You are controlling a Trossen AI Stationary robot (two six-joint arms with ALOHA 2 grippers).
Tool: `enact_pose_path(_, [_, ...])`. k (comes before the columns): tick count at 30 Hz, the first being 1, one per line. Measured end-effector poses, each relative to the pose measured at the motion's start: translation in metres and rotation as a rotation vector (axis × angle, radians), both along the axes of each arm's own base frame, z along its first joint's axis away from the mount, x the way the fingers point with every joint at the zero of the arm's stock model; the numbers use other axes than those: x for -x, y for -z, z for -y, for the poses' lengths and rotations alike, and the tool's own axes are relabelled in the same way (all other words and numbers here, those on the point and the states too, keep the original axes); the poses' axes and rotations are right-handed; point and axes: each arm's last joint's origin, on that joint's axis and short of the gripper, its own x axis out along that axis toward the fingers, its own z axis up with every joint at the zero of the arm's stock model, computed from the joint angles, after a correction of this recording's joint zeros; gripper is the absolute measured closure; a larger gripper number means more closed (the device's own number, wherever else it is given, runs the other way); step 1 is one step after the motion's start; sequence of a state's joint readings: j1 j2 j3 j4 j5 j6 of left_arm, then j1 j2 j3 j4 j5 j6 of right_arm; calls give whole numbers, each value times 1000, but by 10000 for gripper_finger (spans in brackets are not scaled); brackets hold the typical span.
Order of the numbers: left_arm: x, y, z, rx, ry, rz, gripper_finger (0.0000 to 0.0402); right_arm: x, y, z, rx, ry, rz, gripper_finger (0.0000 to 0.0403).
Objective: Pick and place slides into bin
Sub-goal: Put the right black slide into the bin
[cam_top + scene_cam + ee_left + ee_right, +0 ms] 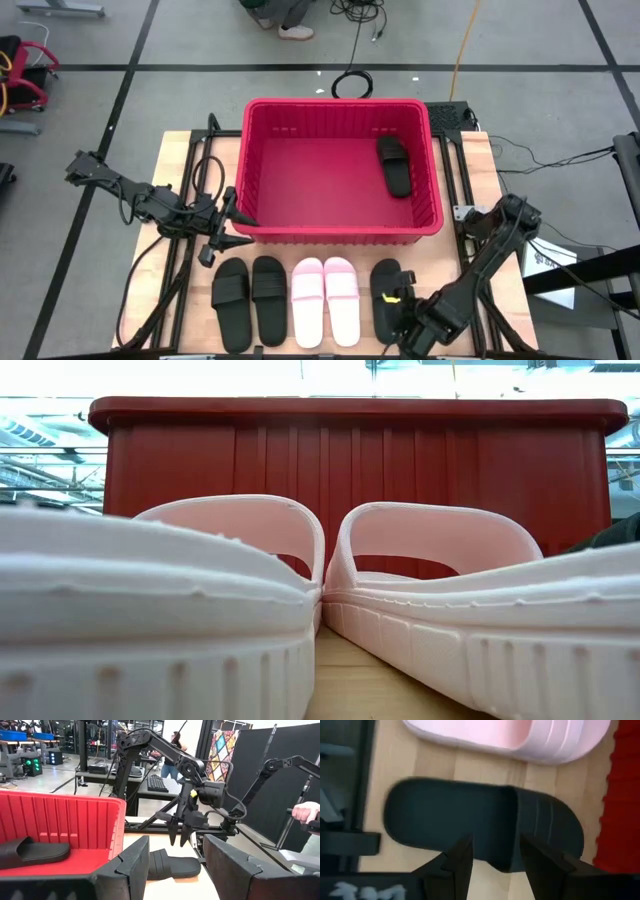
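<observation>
The red bin [340, 232] stands at the table's middle, far side, with one black slide [394, 165] lying inside at its right. Five slides lie sole-down in a row near the front edge: two black [231, 300] [268, 290], two pink [307, 300] [341, 298] and one black [384, 290]. My right gripper [495, 852] is open and points down over that right-hand black slide [470, 817]; the left wrist view shows its fingertips [177, 832] clear above the slide [172, 865]. My left gripper [228, 228] is open and empty by the bin's near left corner.
In the low view the pink slides [430, 590] fill the foreground with the bin's wall [350, 460] behind. A person's hand [305, 812] shows beyond the table's right side. Cables and the frame run along both table sides.
</observation>
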State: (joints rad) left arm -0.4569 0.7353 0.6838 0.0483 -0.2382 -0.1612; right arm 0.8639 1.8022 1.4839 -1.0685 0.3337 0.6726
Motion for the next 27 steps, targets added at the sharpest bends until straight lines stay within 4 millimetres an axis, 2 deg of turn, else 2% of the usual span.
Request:
enact_pose_path(5, [0, 0, 0, 0, -7, 0, 215, -2, 8, -1, 46, 0, 5, 256])
enact_pose_path(16, [0, 0, 0, -1, -9, -1, 215, -7, 28, -5, 127, -22, -22, 292])
enact_pose_path(27, [-4, 2, 2, -5, -9, -10, 215, -8, 37, 3, 240, -17, -24, 294])
